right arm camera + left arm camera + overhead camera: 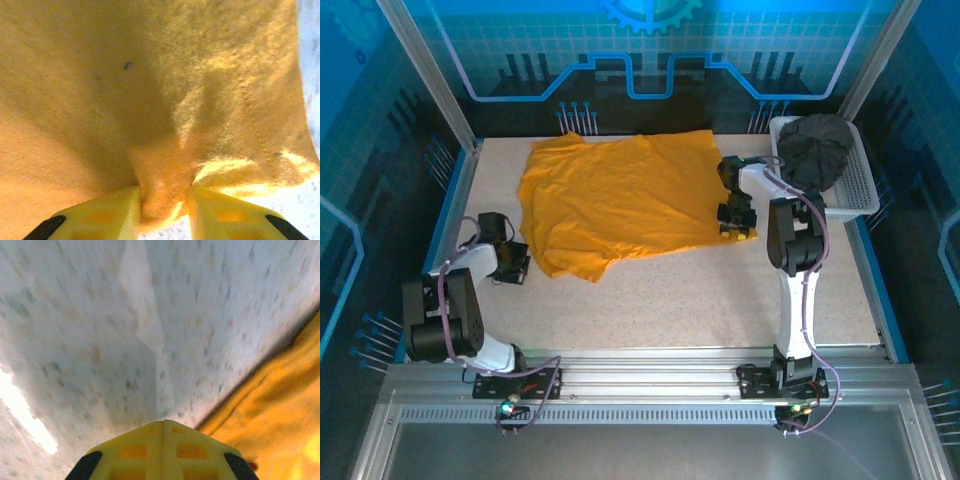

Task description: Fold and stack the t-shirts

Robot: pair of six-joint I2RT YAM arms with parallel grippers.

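Speckled table (720,290) is carrying the spread orange t-shirt (610,200); right jaws clamping its edge, left jaws sitting together beside it.

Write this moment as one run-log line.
left claw shut beside orange shirt | right claw pinching orange shirt edge | grey shirt in basket

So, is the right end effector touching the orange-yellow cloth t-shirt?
Touching. Right wrist view shows the orange-yellow cloth t-shirt pinched inside the right end effector.
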